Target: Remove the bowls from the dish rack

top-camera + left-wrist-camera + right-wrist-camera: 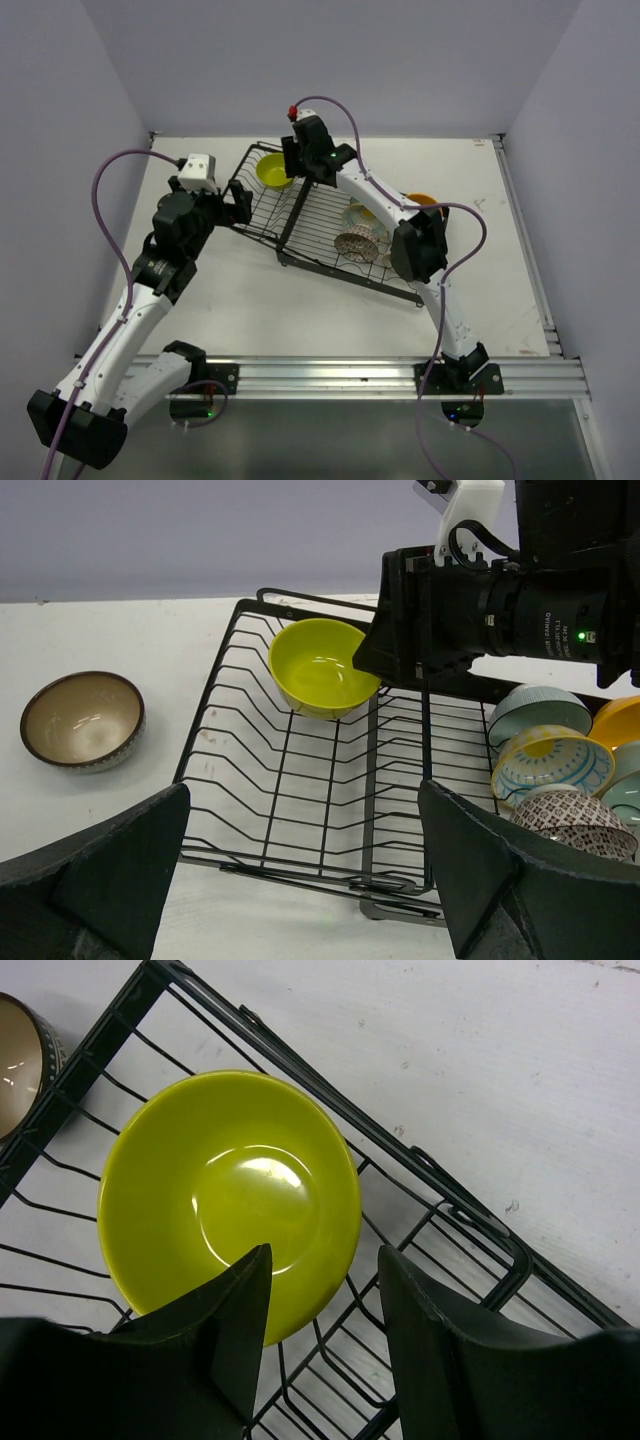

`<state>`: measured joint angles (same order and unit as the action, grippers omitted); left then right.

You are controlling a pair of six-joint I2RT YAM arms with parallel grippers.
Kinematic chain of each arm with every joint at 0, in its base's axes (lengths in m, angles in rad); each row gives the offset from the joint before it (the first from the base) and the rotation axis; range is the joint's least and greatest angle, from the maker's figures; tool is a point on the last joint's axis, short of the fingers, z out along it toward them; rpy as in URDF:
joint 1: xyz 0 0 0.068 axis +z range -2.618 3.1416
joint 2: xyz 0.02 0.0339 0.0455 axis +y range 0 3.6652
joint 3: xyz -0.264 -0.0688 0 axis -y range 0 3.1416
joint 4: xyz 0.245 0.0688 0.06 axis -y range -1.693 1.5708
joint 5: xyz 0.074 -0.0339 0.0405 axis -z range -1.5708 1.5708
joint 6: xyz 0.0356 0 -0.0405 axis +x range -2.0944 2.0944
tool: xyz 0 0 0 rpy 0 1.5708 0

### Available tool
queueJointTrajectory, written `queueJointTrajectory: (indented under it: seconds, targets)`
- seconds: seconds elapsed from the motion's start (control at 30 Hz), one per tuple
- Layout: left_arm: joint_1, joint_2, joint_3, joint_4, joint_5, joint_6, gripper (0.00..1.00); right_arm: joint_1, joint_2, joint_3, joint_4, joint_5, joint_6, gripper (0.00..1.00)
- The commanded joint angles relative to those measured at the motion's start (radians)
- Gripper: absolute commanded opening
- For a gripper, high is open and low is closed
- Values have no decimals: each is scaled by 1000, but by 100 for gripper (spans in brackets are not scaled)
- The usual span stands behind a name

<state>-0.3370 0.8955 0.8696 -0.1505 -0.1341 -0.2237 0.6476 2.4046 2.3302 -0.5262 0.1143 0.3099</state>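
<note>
The black wire dish rack (320, 228) lies mid-table. A yellow-green bowl (220, 1180) sits in its basket section, also in the top view (272, 170) and left wrist view (322, 667). My right gripper (325, 1255) is open just above the bowl's near rim, one finger over the inside and one outside; it shows from above (291, 167). Several bowls (552, 763) crowd the rack's flat section (356, 240). A beige bowl with a dark rim stands on the table left of the rack. My left gripper (305, 880) is open and empty at the rack's left edge (240, 205).
The right arm's wrist and camera (500, 610) hang over the rack just right of the yellow-green bowl. An orange-yellow bowl (422, 199) lies at the rack's far right side. White walls enclose the table on three sides.
</note>
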Motion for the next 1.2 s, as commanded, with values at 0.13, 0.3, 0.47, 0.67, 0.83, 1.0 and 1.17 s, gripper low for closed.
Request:
queueJointTrajectory:
  seconds: [0.13, 0.3, 0.47, 0.67, 0.83, 1.0, 1.17]
  targets:
    - [-8, 3, 40, 23, 11, 9, 100, -2, 42, 57, 6, 1, -31, 48]
    - [-10, 6, 42, 22, 19, 7, 100, -2, 50, 67, 8, -27, -37, 41]
    - [-10, 5, 42, 23, 24, 6, 100, -2, 71, 83, 2, -59, -41, 35]
    - [-10, 5, 42, 25, 25, 4, 100, -2, 65, 80, 8, -82, -45, 19]
    - [-10, 6, 39, 26, 22, 4, 100, -2, 31, 60, 23, -90, -42, 6]
    - [-10, 8, 37, 26, 8, 6, 100, 0, -39, -12, 81, -71, -19, 0]
    - [-10, 10, 34, 26, -9, 9, 100, -2, -163, -156, 193, -50, 18, 0]
